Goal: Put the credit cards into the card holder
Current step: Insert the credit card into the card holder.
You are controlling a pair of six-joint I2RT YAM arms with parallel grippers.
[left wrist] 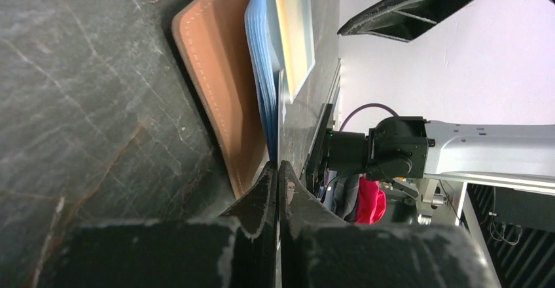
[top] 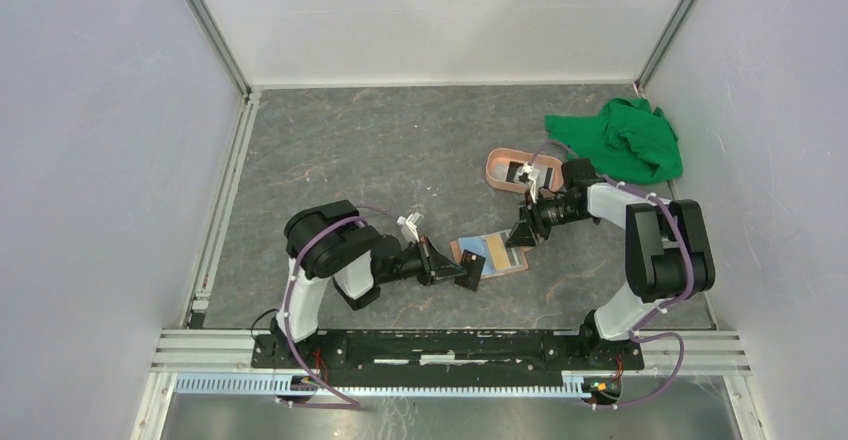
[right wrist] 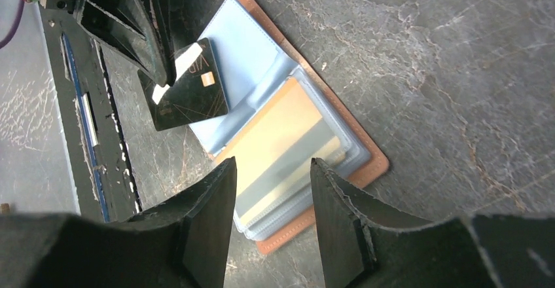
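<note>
The tan card holder [top: 492, 253] lies open on the table, its light blue plastic sleeves up. An orange-yellow card [right wrist: 288, 137] sits in a sleeve on its right half. My left gripper [top: 463, 272] is shut on a black card [right wrist: 193, 85] and holds it at the near-left edge of the holder [right wrist: 370, 163], over the empty blue sleeve. In the left wrist view the card shows edge-on [left wrist: 279, 124] between the closed fingers, beside the holder [left wrist: 219, 91]. My right gripper [right wrist: 271, 170] is open and empty, just above the holder's right half.
A pink oval tray [top: 497, 166] with more cards [top: 525, 173] stands behind the holder. A crumpled green cloth [top: 620, 138] lies at the back right. White walls close in the table on three sides.
</note>
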